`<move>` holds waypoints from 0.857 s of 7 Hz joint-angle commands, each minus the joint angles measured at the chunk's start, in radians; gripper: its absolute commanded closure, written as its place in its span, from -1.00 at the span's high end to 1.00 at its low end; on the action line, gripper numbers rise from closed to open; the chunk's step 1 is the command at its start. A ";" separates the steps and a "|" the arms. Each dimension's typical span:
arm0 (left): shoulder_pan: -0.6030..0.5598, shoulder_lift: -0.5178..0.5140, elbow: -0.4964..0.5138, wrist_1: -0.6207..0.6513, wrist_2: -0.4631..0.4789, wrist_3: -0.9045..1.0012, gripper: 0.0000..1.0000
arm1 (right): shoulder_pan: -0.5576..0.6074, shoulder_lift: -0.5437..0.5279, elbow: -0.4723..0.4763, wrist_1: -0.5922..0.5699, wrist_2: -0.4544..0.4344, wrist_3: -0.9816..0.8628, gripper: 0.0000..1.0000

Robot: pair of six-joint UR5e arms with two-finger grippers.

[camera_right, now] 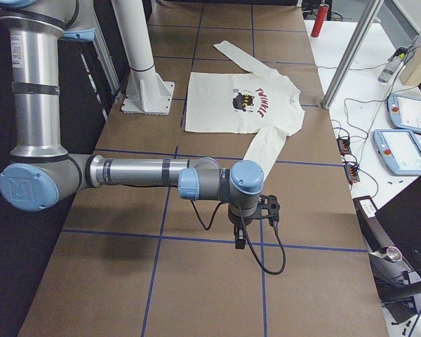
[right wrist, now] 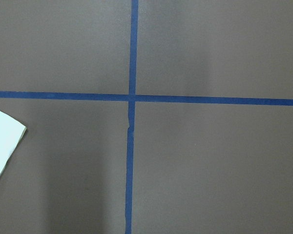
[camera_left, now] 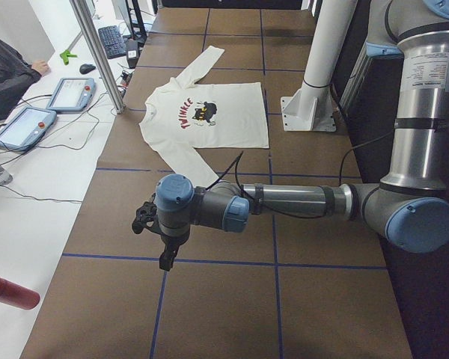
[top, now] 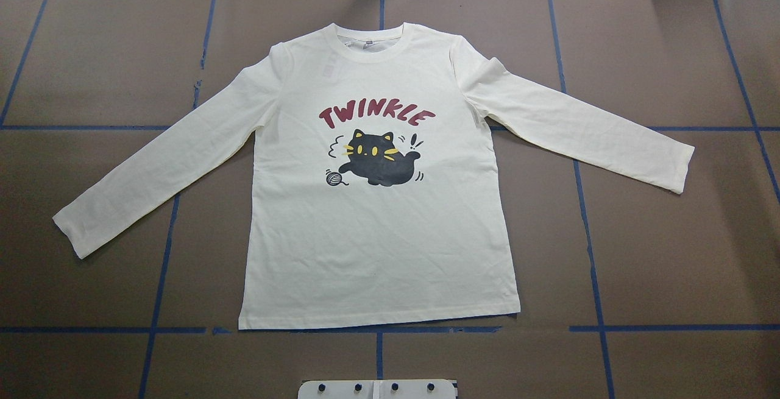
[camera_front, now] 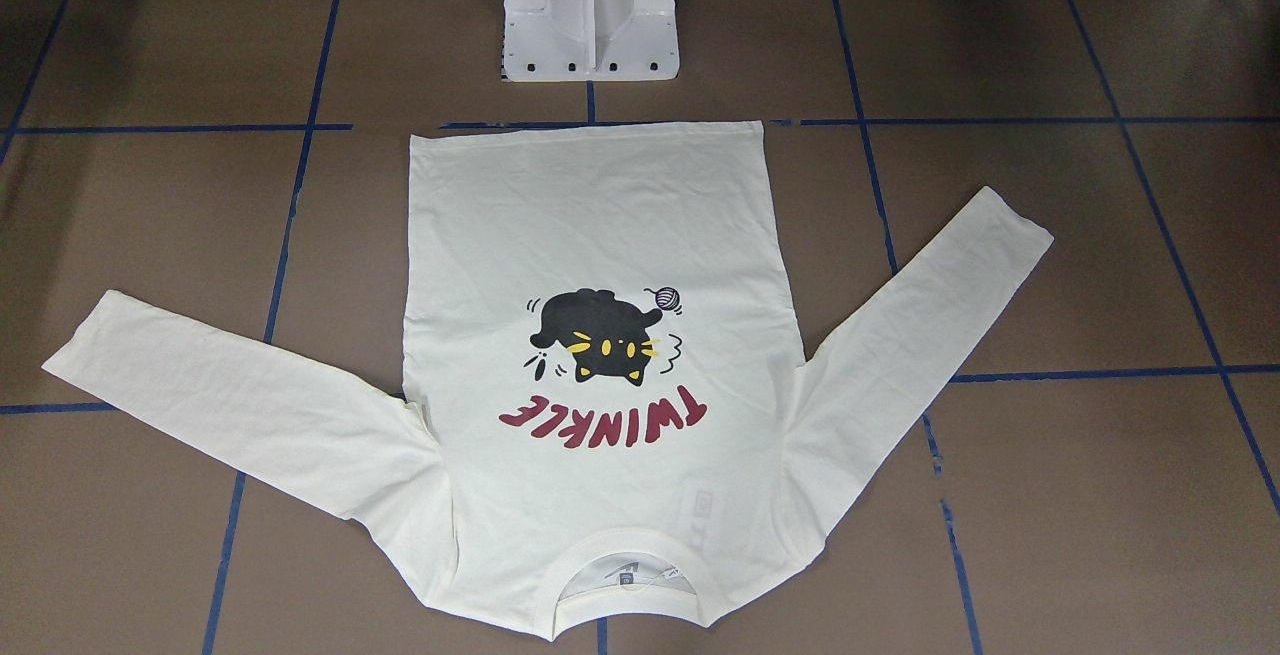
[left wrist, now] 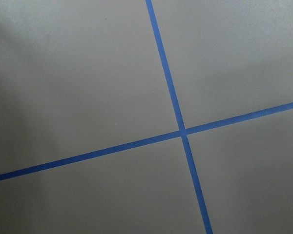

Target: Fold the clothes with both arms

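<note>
Over bare table (top: 91, 52) toward its left end, the left gripper (camera_left: 165, 258), clear of the shirt (top: 378, 240); spread or pressed together, cannot tell. Mid-table, shirt flat, print up, hem toward the robot's edge. Likely light, limp, quick to sag; best pinched at cuffs (top: 70, 228) or hem corners (top: 244, 323). Toward the right end, the right gripper (camera_right: 239, 241), equally impossible to judge.

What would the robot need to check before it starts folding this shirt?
1. Shirt lies flat, print up: ok.
2. One sleeve and the other sleeve spread out, not tucked under: ok.
3. Nothing lying on the shirt: ok.
4. Left hand over bare table, clear of the shirt: ok.
5. Right hand clear of the shirt: ok.
6. Both hands open, ready to grasp: cannot tell.
</note>
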 commanded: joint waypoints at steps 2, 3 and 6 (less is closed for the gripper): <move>0.011 0.002 0.000 -0.051 0.002 0.000 1.00 | -0.004 0.006 0.017 0.002 0.002 0.003 1.00; 0.011 0.004 0.000 -0.080 0.002 0.002 1.00 | -0.008 0.000 0.067 -0.003 0.003 0.005 1.00; 0.018 -0.005 0.014 -0.272 0.008 -0.006 1.00 | -0.073 0.014 0.097 0.270 -0.015 0.011 1.00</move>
